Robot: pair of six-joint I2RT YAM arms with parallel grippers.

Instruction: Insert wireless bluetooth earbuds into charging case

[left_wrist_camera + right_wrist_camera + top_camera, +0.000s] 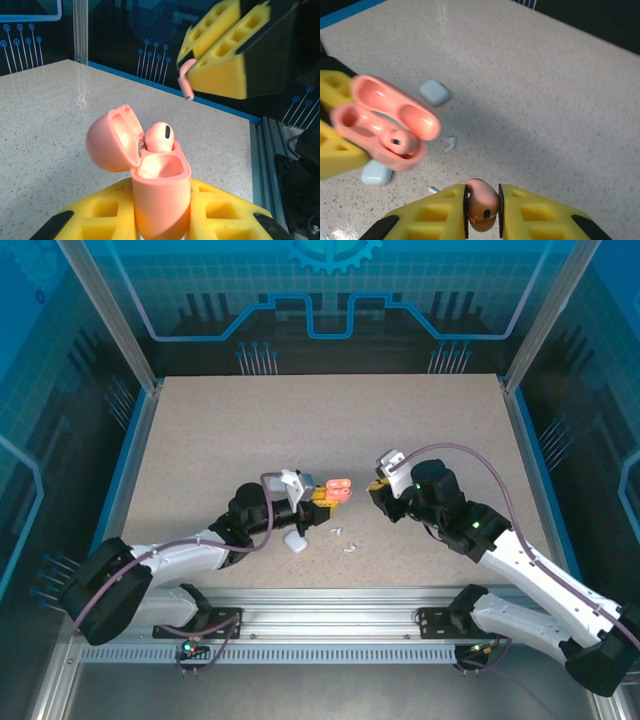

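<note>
Left gripper point(322, 497) is clamped on the case point(160, 200), holding it upright off the table point(300, 420) with the lid point(111, 140) swung back, and one seated bud point(160, 137) is already in the far socket. Right gripper point(482, 207) is pinched shut on the pink bud point(186, 82), hanging above and just beyond the case, well short of it. Here's the worry: the bud is gripped by its head with the stem poking out at a slant, so if it comes down at that angle the stem may catch the case rim or bump the seated bud rather than find the free socket point(159, 167). A hard push could also tilt the case in its pads or knock the lid shut, and a slipped bud would land below the case among the white buds point(450, 144) and white cases point(434, 92). Hard to judge: the case's lower half is buried between the left pads, the socket's depth is in shadow, I can't tell if the seated bud is fully home, and from overhead the held bud is too small to make out.
</note>
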